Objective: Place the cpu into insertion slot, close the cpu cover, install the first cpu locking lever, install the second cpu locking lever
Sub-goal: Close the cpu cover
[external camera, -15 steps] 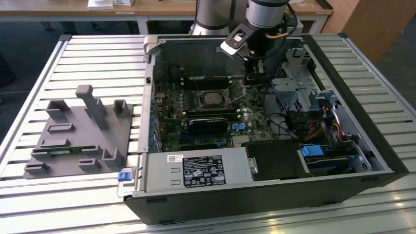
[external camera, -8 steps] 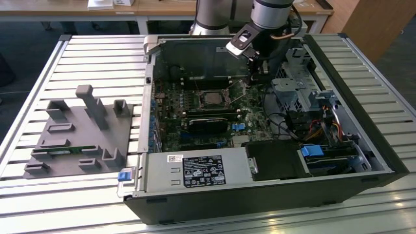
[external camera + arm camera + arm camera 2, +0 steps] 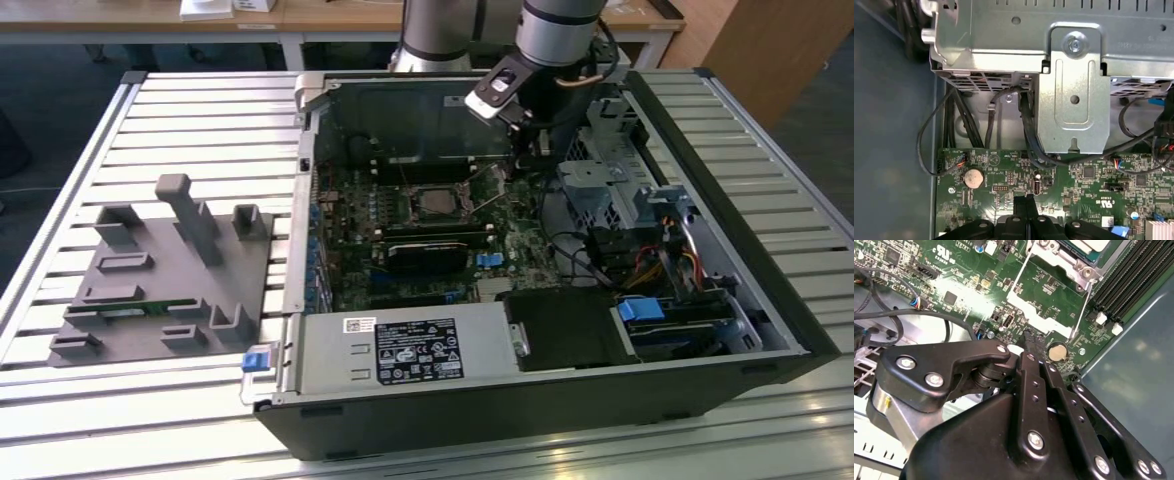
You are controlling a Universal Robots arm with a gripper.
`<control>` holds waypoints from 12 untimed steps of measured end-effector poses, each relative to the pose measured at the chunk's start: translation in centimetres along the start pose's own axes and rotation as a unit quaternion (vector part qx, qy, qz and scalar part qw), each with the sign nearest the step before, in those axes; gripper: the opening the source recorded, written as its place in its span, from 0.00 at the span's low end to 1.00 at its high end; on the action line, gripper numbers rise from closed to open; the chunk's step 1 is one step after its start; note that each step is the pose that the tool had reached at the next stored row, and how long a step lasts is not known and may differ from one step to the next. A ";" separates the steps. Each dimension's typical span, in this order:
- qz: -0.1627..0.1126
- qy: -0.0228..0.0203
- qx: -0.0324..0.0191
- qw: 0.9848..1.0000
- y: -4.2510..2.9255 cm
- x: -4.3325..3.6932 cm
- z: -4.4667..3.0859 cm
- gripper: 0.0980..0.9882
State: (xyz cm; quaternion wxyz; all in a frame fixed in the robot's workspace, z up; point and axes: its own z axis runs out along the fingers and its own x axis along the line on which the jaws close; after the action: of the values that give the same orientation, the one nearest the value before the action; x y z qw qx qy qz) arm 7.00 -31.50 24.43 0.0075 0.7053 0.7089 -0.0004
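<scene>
My pincer (image 3: pixel 1030 338) (image 3: pixel 1024 201) is closed: in both wrist views the two black fingers are pressed together with no gap between them. Nothing is caught between them. In the second wrist view the tips are low over the green motherboard (image 3: pixel 954 275), just beside the free edge of the cpu cover (image 3: pixel 1041 322). The cover is open. It stands away from the socket, and the green board shows through its open centre. A thin wire rod (image 3: pixel 1081 307) runs along one side of it. A round coin battery (image 3: pixel 1056 352) lies on the board near my fingertips.

The cpu (image 3: pixel 1091 244) sits in its socket beyond the cover, with its pale grey top uncovered. In the exterior view the cpu (image 3: pixel 438 204) is in the middle of the board, inside the open computer case (image 3: pixel 534 400), and my arm (image 3: pixel 561 30) comes down into the case from above.

In the first wrist view a grey metal drive cage (image 3: pixel 1069 100) stands beyond the board. The case lies on a slatted table (image 3: pixel 200 110), and a grey parts holder (image 3: pixel 160 270) stands on the exterior view's left.
</scene>
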 end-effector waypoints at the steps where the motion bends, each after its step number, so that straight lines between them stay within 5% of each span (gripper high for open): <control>1: 0.000 0.000 0.000 1.000 0.00 0.01 0.16 0.01; 12: 0.001 0.000 0.001 1.000 -0.59 0.02 0.49 0.01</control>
State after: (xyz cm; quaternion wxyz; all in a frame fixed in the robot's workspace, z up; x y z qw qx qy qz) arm 6.42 -31.49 23.93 0.0070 0.7057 0.7085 -0.0009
